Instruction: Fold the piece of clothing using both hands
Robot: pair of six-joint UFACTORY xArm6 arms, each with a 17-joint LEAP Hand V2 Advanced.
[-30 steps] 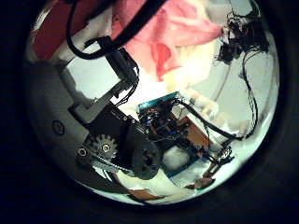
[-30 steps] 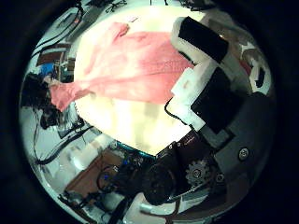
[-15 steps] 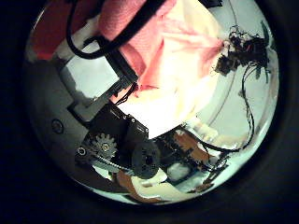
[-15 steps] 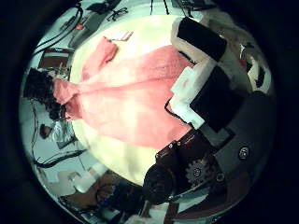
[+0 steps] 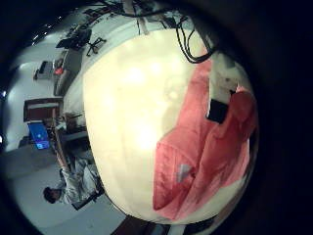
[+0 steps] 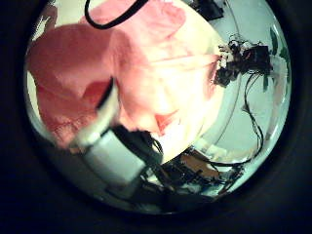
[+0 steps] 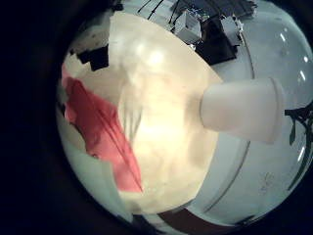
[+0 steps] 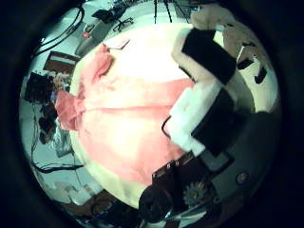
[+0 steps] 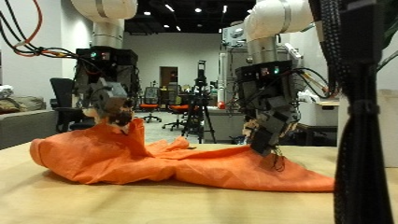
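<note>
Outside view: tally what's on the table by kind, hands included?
Orange garment: 1
Robot hands: 2, left hand and right hand
Total: 3

Small ceiling lamps point(image 9: 175, 8) shine near 12 o'clock in the outside view, and the room is unevenly lit. In my palm views the table point(image 5: 132, 108) glares pale, strongest at its middle. The cloth point(image 9: 162, 159) is darker inside its folds.
</note>
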